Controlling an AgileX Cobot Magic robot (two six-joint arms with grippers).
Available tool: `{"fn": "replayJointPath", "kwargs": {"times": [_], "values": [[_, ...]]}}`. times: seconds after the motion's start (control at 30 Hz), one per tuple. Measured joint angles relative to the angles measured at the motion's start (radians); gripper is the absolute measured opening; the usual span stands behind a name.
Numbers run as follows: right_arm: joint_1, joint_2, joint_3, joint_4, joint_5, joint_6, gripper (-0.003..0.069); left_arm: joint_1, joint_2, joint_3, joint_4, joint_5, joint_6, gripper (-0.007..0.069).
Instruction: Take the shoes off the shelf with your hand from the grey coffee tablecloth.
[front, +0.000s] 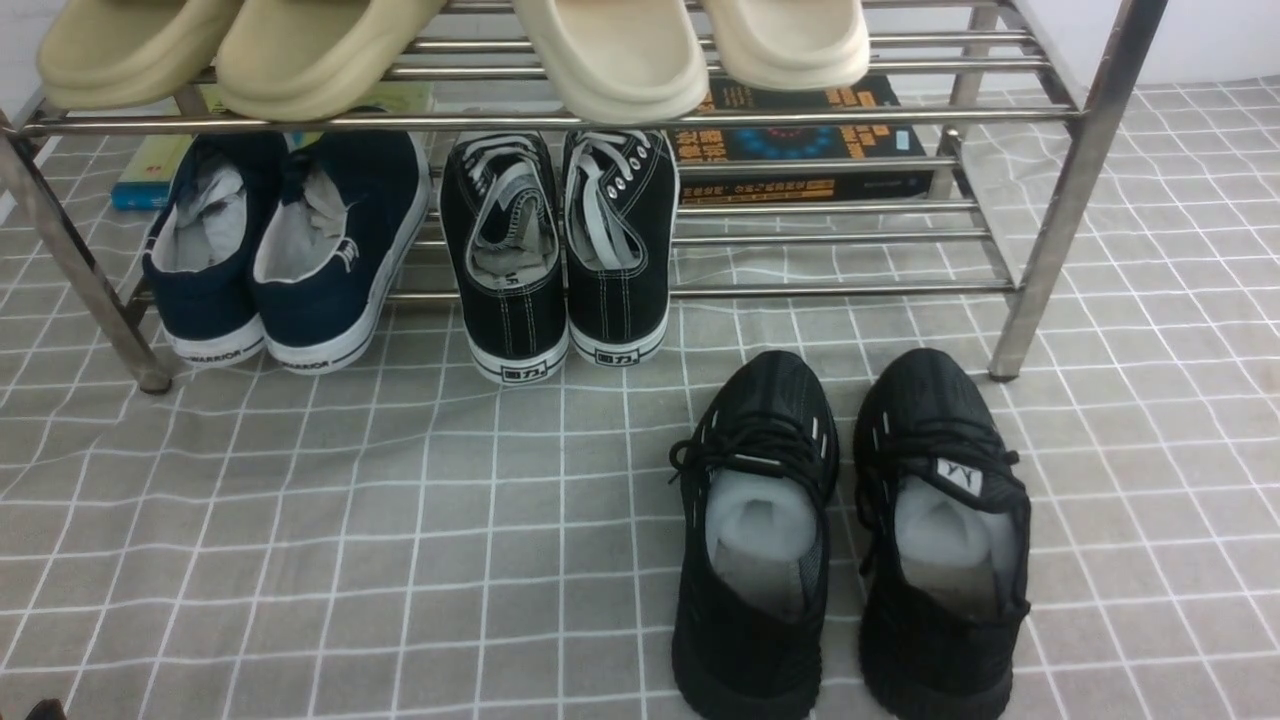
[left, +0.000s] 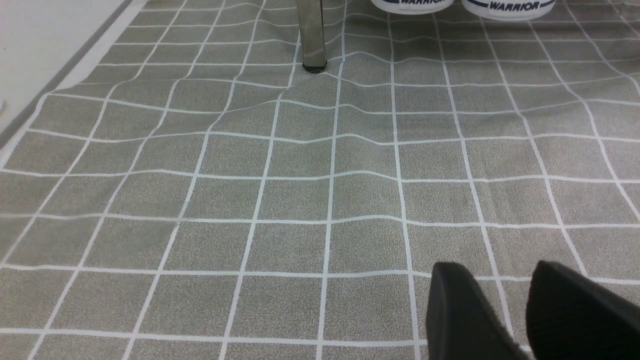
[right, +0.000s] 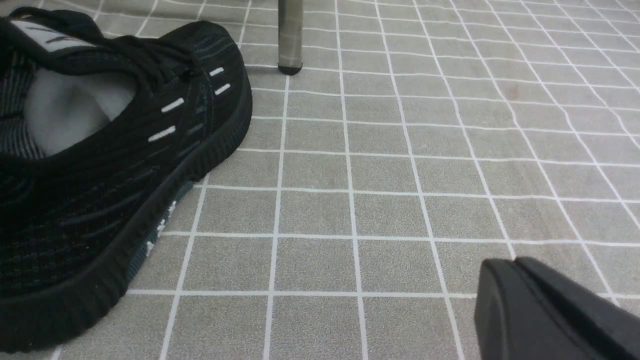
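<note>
Resting side by side on the cloth (front: 300, 520), near the shelf's (front: 1040, 240) right leg: the shoes (front: 850, 540). Left gripper (left: 505, 285) jaws narrowly parted, empty; right gripper (right: 515, 265) jaws closed, empty.

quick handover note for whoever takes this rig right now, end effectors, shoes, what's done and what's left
Left end effector: open, empty, low over the cloth near the shelf's left front leg.
Right end effector: shut, empty, just beside the right black shoe.
Shoes: both all-black sneakers stand side by side on the cloth in front of the shelf, toes toward it. The lower tier's right slot is bare of shoes; a book lies behind it.
Done: pair looks off the shelf and released.
Left: probably nothing but pulling the arms back. The navy and black canvas pairs stay on the lower tier.
</note>
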Motion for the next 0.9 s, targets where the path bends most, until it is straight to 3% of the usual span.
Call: {"fn": "replayJointPath", "kwargs": {"times": [0.9], "values": [[-0.005,0.0,0.0,0.01,0.0,-0.003,0.0053,0.0,0.0,0.0,0.002,0.0,0.0,0.024]]}}
